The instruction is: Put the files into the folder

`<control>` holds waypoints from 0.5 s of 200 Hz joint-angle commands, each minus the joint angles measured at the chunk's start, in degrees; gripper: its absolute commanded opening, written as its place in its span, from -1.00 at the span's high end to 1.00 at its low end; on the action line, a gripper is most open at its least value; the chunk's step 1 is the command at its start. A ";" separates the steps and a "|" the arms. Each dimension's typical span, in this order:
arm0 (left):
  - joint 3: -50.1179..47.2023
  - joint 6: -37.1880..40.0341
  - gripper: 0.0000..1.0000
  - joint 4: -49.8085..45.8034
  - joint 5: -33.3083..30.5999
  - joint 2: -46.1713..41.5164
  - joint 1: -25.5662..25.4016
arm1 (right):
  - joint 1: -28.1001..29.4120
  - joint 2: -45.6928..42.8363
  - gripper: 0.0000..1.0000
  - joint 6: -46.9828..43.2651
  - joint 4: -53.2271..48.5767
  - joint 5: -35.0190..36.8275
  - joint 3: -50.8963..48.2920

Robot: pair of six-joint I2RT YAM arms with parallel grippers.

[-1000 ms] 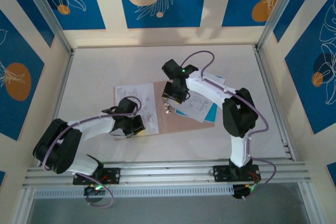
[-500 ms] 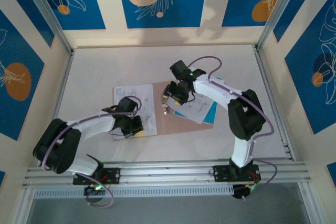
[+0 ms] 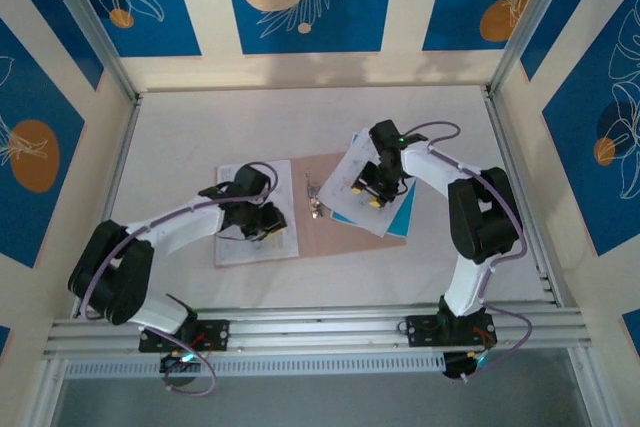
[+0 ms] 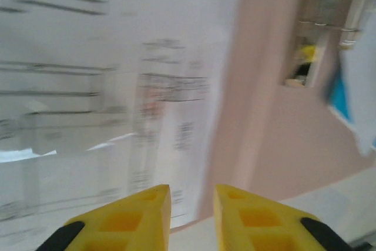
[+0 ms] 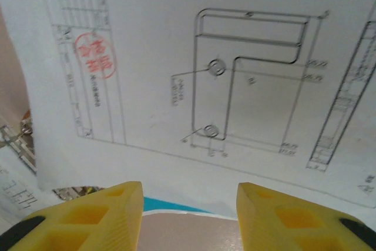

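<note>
Top external view, from the near edge outward: your left end effector [image 3: 262,225] hangs low over the left sheet [image 3: 238,187]. That sheet's right edge overlaps the open folder [image 3: 320,232]. Left wrist view shows the fingers slightly apart with nothing between them, the sheet just ahead and the folder's tan card to their right.

Farther in, your right end effector [image 3: 377,194] sits directly above the files [image 3: 356,162]. They lie skewed on the folder's right part, with the cyan sheet [image 3: 402,213] peeking out underneath. Right wrist view shows those fingers wide apart, gripping nothing, with a line drawing just beyond them.

The stack's long axis runs roughly near to far, tilted rightward at its far end. I judge the right arm the nearer one for squaring it. The left sheet lies to the left arm.
</note>
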 commanded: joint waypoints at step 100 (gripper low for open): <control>17.00 -5.65 0.31 11.84 0.29 21.37 -11.92 | -8.24 6.70 0.10 -13.36 -5.82 -2.81 -0.73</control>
